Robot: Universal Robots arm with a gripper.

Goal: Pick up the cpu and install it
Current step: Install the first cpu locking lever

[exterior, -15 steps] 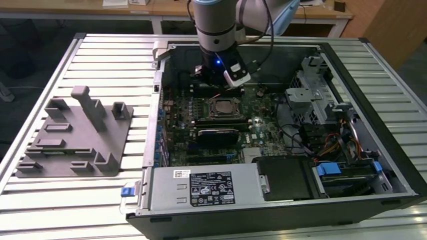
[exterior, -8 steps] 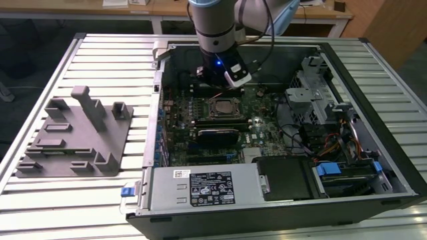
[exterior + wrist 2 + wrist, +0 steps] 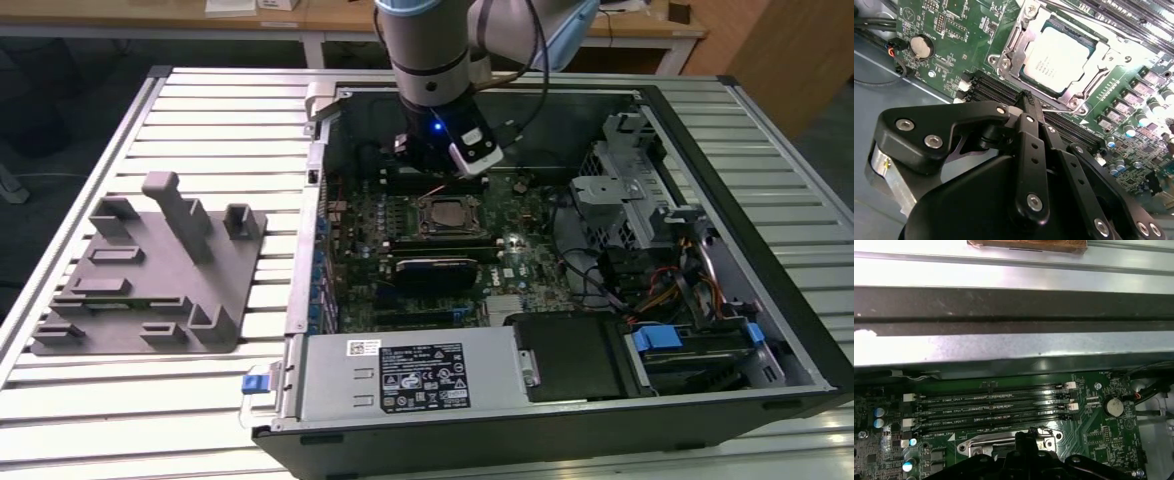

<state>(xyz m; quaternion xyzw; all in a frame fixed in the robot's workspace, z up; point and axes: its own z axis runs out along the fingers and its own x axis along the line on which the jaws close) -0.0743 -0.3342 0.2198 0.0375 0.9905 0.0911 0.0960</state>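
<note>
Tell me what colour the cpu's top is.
The cpu is pale silver-grey; clearest in the second wrist view.

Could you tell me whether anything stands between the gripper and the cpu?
Nothing visible does. In the second wrist view the cpu lies bare inside the metal socket frame, and the gripper hangs at that frame's edge.

A robotics lab or workshop — slatted metal workbench (image 3: pixel 200 115), opened computer case (image 3: pixel 561 432), wooden desks (image 3: pixel 641 24) behind.

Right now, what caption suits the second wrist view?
Shut gripper hovers over the memory slots, beside the chip lying in its socket.
</note>
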